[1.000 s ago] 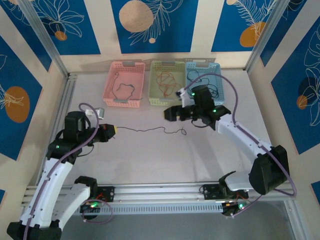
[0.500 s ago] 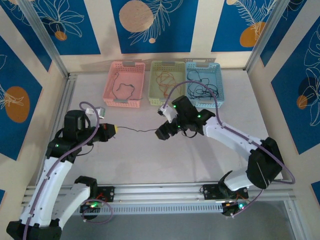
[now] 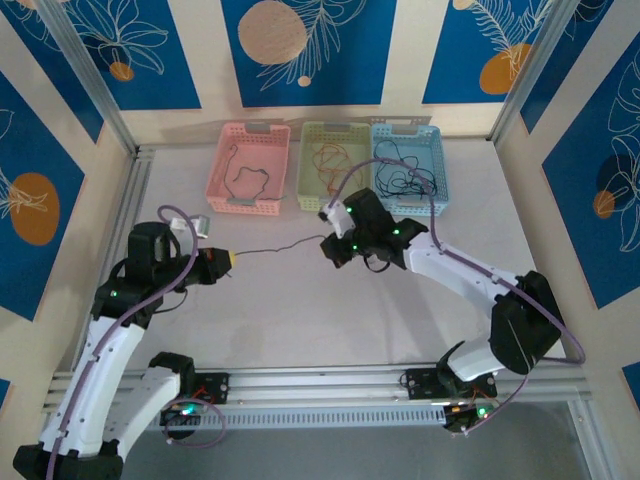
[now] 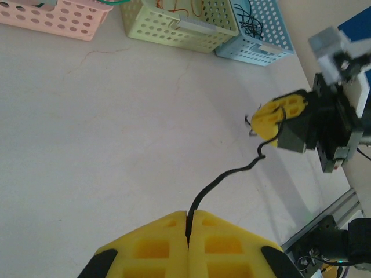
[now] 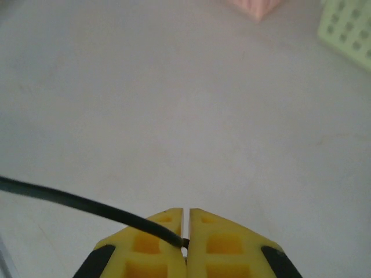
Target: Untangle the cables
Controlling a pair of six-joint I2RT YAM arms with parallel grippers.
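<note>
We have the black cable [image 3: 280, 249] strung in front of the green basket [image 3: 335, 128], left gripper [image 3: 232, 258] and right gripper [image 3: 328, 244] each clamped on an end; next, likely, one end gets released

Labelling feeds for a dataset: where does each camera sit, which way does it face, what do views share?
Top external: above, behind the arm bases, looking down on the table; left gripper and right gripper show.
Left wrist: on the left arm, facing across the table at the right gripper; own yellow fingers below.
Right wrist: on the right arm, facing the table; own fingers below.
Shared: the black cable, pinched at both ends.
</note>
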